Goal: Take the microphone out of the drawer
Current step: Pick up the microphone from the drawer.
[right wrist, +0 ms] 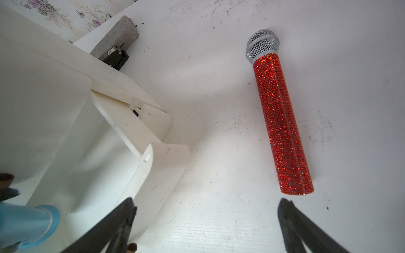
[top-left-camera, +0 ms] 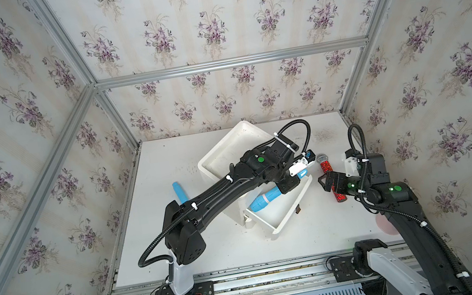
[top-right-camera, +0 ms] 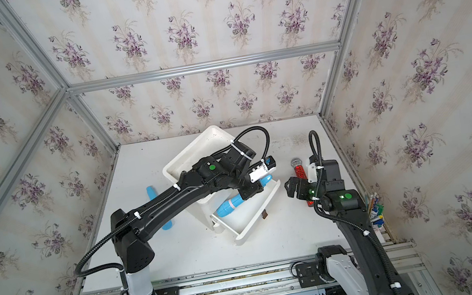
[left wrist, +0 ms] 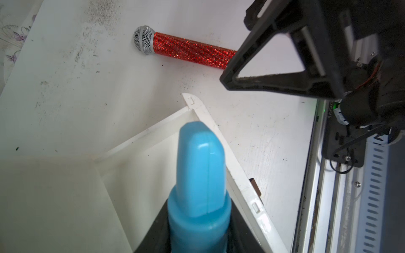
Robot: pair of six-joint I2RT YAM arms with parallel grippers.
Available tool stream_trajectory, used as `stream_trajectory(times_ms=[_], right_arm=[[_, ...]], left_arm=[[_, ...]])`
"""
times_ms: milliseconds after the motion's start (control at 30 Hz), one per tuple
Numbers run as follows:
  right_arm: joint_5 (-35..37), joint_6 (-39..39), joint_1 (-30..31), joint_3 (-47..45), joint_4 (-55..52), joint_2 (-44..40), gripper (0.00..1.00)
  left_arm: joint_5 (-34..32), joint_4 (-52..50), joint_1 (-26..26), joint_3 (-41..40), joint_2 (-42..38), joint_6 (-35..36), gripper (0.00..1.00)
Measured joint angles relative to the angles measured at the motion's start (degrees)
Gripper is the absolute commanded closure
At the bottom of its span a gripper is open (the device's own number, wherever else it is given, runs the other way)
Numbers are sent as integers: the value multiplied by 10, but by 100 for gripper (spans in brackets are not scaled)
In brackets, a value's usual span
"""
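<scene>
A red glitter microphone (top-left-camera: 326, 167) (top-right-camera: 299, 170) (left wrist: 190, 49) (right wrist: 282, 122) with a silver mesh head lies flat on the table, outside the drawer and to its right. The white drawer (top-left-camera: 292, 208) (top-right-camera: 257, 212) (left wrist: 202, 109) (right wrist: 162, 166) stands pulled out. Above it, my left gripper (top-left-camera: 289, 180) (top-right-camera: 253, 185) (left wrist: 198, 236) is shut on a blue plastic toy (top-left-camera: 265, 198) (top-right-camera: 231, 205) (left wrist: 199, 166) (right wrist: 26, 223). My right gripper (top-left-camera: 333, 184) (top-right-camera: 294, 188) (right wrist: 208, 206) hangs open over the table between drawer and microphone, holding nothing. The microphone's tail lies just ahead of one of its fingers.
The drawer belongs to a white cabinet (top-left-camera: 229, 152) set at an angle mid-table. A second blue piece (top-left-camera: 179, 192) (top-right-camera: 152, 192) lies left of it. A grey case (right wrist: 116, 37) sits behind the cabinet. A cup of pens (top-right-camera: 376, 209) stands at the right edge.
</scene>
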Motion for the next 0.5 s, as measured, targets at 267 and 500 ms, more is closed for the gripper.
stream_trajectory(times_ms=[267, 500], right_arm=[[0, 0, 0, 0, 0, 0, 0], [0, 0, 0, -1, 0, 0, 0]], left_arm=[[53, 31, 0, -13, -53, -22, 83], [73, 47, 0, -9, -111, -43, 83]])
